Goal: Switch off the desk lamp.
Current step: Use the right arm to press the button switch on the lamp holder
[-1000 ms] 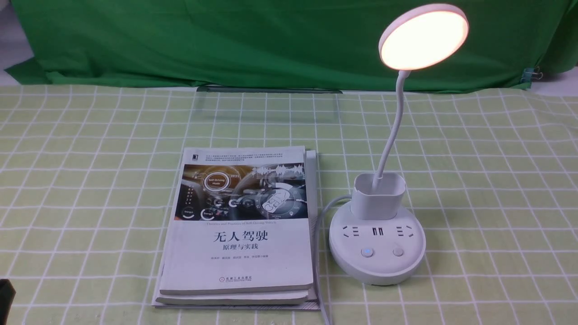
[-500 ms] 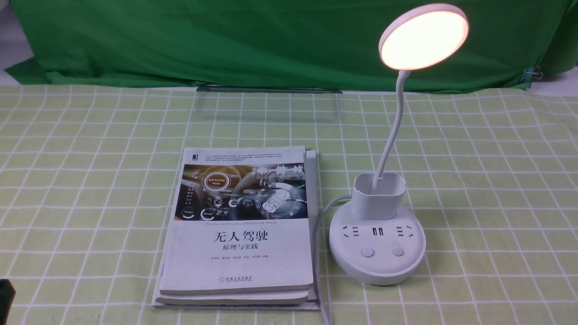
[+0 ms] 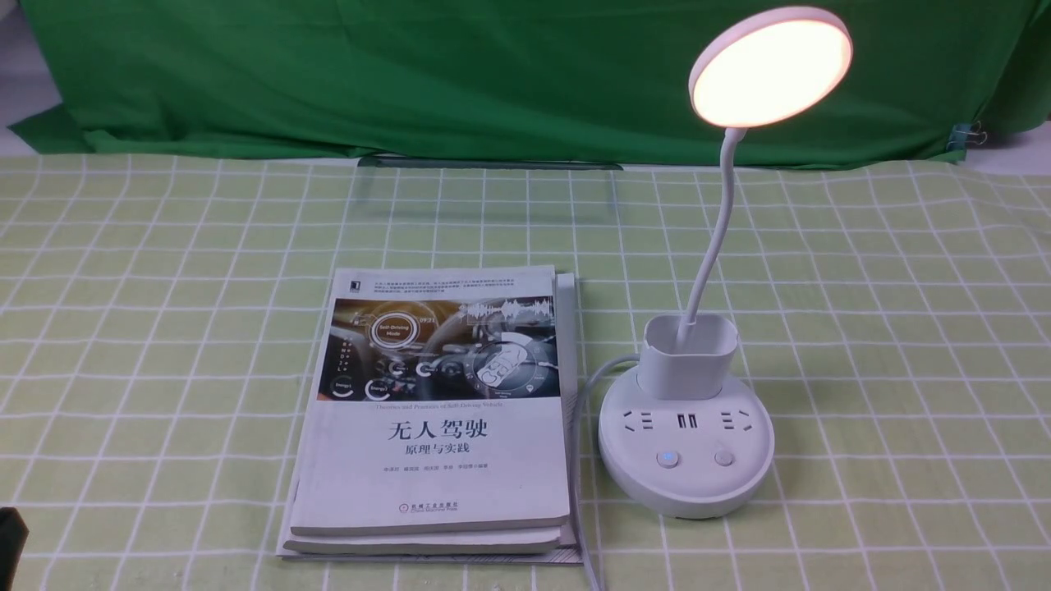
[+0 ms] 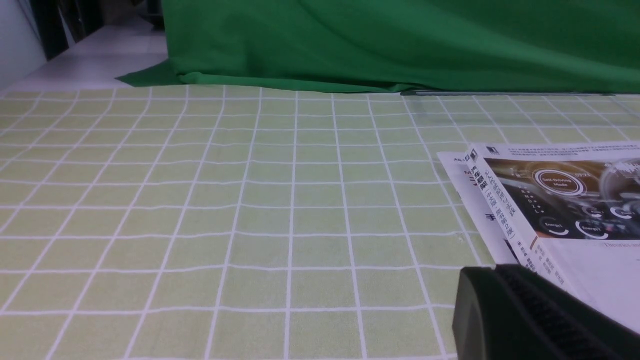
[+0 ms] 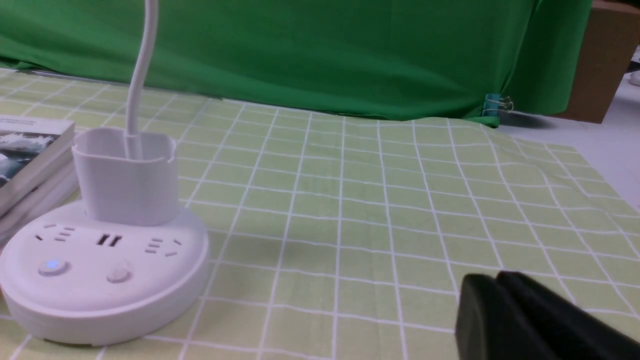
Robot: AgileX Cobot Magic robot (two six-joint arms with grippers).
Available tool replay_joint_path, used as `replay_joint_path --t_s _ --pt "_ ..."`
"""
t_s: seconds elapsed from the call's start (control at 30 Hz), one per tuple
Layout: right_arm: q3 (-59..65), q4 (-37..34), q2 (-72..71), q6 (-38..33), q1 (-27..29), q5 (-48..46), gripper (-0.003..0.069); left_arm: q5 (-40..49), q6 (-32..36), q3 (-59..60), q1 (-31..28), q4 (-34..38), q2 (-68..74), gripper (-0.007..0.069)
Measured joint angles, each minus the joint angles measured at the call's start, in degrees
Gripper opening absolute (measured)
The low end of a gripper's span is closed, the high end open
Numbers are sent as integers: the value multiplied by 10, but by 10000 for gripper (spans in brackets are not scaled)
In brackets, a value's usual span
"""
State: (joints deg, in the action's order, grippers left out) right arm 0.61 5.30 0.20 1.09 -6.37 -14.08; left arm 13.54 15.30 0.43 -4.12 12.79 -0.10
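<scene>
The desk lamp stands right of centre on the checked cloth, its disc head (image 3: 770, 67) glowing warm white. Its thin neck rises from a squarish cup (image 3: 686, 353) on the round base (image 3: 686, 484). The base's left button (image 3: 667, 459) glows blue; the right button (image 3: 723, 458) is unlit. The right wrist view shows the base (image 5: 100, 300), lit button (image 5: 51, 266) and cup (image 5: 125, 175). My right gripper (image 5: 495, 280) is shut and empty, low over the cloth, well to the right of the base. My left gripper (image 4: 495, 272) is shut and empty well to the left of the books; a sliver of it shows in the front view (image 3: 10, 533).
A stack of books (image 3: 435, 410) lies just left of the lamp base, also in the left wrist view (image 4: 565, 200). The lamp's grey cord (image 3: 579, 410) runs between books and base. A green backdrop cloth (image 3: 410, 74) hangs behind, held by a clip (image 3: 969, 135).
</scene>
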Motion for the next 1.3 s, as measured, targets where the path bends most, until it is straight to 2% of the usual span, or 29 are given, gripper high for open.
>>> replay_joint_path --t_s 0.2,0.5,0.63,0.8,0.97,1.07,1.1,1.13,1.3 --pt "1 0 0 3 0 6 29 0 0 0 0 0 0 1" --pt "0 -5 0 161 0 215 29 0 0 0 0 0 0 1" --pt "0 -5 0 188 0 244 30 0 0 0 0 0 0 1" --pt "0 -6 0 233 0 238 29 0 0 0 0 0 0 1" --pt "-40 -9 31 241 0 141 30 0 0 0 0 0 0 1" --pt "-125 -10 96 216 -8 50 29 0 0 0 0 0 0 1" --pt "-162 -11 120 197 -16 9 29 0 0 0 0 0 0 1" --pt "-231 -11 180 146 -34 -74 29 0 0 0 0 0 0 1" --pt "-390 -11 357 66 -81 -306 29 0 0 0 0 0 0 1"
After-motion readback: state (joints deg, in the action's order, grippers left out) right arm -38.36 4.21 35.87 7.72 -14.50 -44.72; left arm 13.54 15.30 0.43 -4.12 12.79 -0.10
